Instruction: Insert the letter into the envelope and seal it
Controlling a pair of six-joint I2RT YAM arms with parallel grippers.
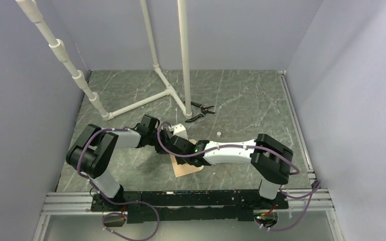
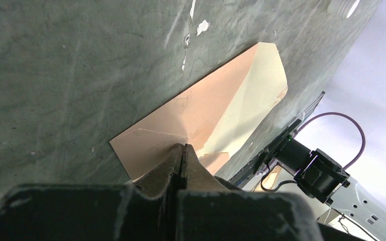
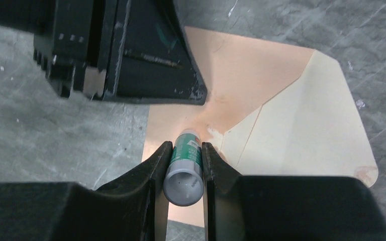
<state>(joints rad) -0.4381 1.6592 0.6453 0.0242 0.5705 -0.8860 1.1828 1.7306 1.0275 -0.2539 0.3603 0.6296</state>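
The peach envelope (image 3: 241, 75) lies flat on the table with its pale pointed flap (image 3: 311, 125) open; it also shows in the left wrist view (image 2: 201, 110) and under both grippers in the top view (image 1: 183, 169). My right gripper (image 3: 187, 146) is shut on a glue stick (image 3: 185, 168) with a green label, whose tip touches the envelope beside the flap fold. My left gripper (image 2: 182, 147) is shut, its tips pressing on the envelope body; it shows as a dark block in the right wrist view (image 3: 125, 50). No separate letter sheet shows.
A white pipe frame (image 1: 146, 100) stands at the back left. Black pliers (image 1: 201, 111) lie behind the grippers and a small white cap (image 1: 218, 133) lies to their right. Grey walls close in the marbled table (image 1: 251, 100) on three sides.
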